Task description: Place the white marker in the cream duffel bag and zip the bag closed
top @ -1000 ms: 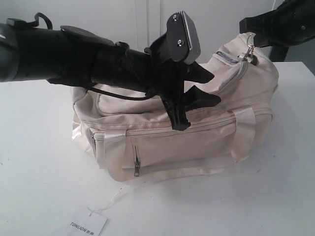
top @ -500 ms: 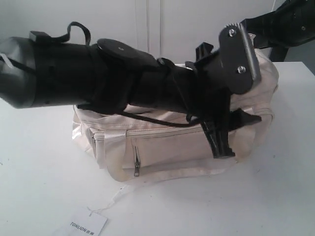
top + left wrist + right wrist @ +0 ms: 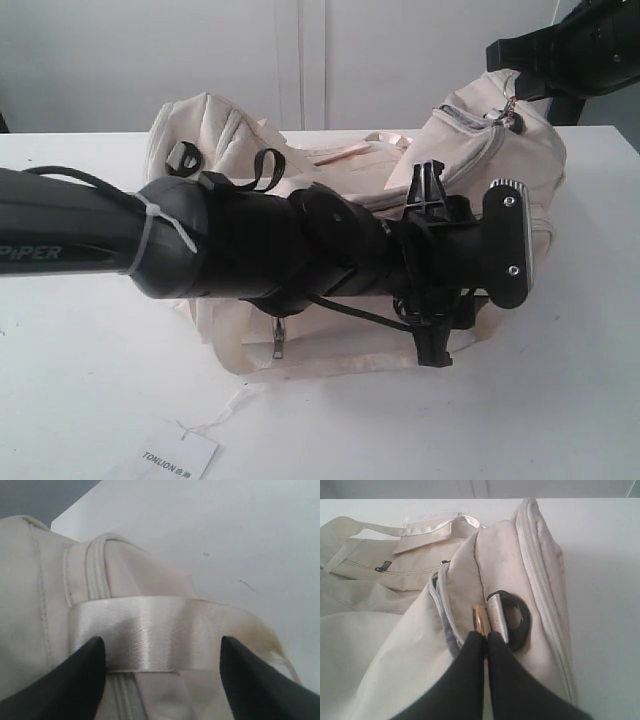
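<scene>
The cream duffel bag [image 3: 520, 150] lies on the white table, with my left arm crossing in front of it. My left gripper [image 3: 432, 265] is open at the bag's front right. In the left wrist view its fingertips [image 3: 92, 652] stand wide apart on either side of a shiny satin strap [image 3: 160, 630], with nothing between them. My right gripper [image 3: 486, 635] is shut on the gold zipper pull [image 3: 478, 617] at the bag's raised right end, beside a black ring [image 3: 517, 620]. In the exterior view this gripper [image 3: 512, 72] is at the top right. The white marker is out of view.
A white paper tag printed TONLION [image 3: 178, 458] lies on a string near the table's front edge. The white table [image 3: 80, 380] runs all round the bag, and a pale wall stands behind it. My left arm [image 3: 230, 250] hides much of the bag's front.
My left arm has swung right and down across the bag's front, and its gripper has turned. The bag's top left has come into view. My right gripper has stayed put.
</scene>
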`<action>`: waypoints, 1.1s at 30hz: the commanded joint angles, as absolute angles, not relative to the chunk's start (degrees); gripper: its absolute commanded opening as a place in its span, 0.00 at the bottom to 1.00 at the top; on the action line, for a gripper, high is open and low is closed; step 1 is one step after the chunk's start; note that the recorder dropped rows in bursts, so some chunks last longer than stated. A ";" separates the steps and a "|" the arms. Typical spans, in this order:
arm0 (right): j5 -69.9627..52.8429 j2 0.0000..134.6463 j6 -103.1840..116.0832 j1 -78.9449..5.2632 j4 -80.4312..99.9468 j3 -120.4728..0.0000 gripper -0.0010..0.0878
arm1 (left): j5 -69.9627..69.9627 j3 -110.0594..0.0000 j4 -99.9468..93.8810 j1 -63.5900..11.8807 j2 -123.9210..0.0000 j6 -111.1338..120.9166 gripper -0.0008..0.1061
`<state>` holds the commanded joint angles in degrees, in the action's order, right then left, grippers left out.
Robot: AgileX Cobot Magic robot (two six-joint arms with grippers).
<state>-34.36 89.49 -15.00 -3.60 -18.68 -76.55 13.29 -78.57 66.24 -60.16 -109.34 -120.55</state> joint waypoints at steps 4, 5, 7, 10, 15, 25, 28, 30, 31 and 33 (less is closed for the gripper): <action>-34.46 89.49 -15.00 -3.60 -18.68 -76.55 0.01 | 13.45 -80.21 66.24 -61.88 -108.74 -119.64 0.65; -34.46 89.49 -15.00 -3.60 -18.68 -76.55 0.01 | 13.71 -80.87 66.24 -62.07 -108.74 -119.38 0.65; -34.46 89.49 -15.00 -3.60 -18.68 -76.55 0.01 | 13.71 -81.42 66.24 -62.21 -108.74 -119.27 0.65; -34.46 89.49 -15.00 -3.60 -18.68 -76.55 0.01 | 15.17 -81.73 65.96 -62.21 -109.32 -119.27 0.65; -34.56 89.49 -15.00 -3.60 -18.68 -76.55 0.01 | 15.46 -81.73 64.87 -61.94 -111.26 -119.27 0.65; -35.07 89.49 -15.00 -3.60 -18.68 -76.55 0.01 | 17.31 -81.73 59.88 -60.66 -115.65 -114.86 0.63; -35.32 89.49 -15.00 -3.60 -18.68 -76.55 0.01 | 17.02 -81.73 58.34 -60.66 -115.74 -114.86 0.50; -35.75 89.49 -15.00 -3.60 -18.68 -76.55 0.01 | 17.85 -81.73 57.93 -60.66 -115.74 -115.52 0.33; -35.86 89.49 -15.00 -3.60 -18.68 -76.55 0.01 | 18.63 -81.73 57.93 -60.66 -115.74 -115.52 0.25; -35.87 89.49 -15.38 -3.60 -18.68 -76.55 0.01 | 20.56 -81.73 57.93 -60.66 -115.74 -115.64 0.01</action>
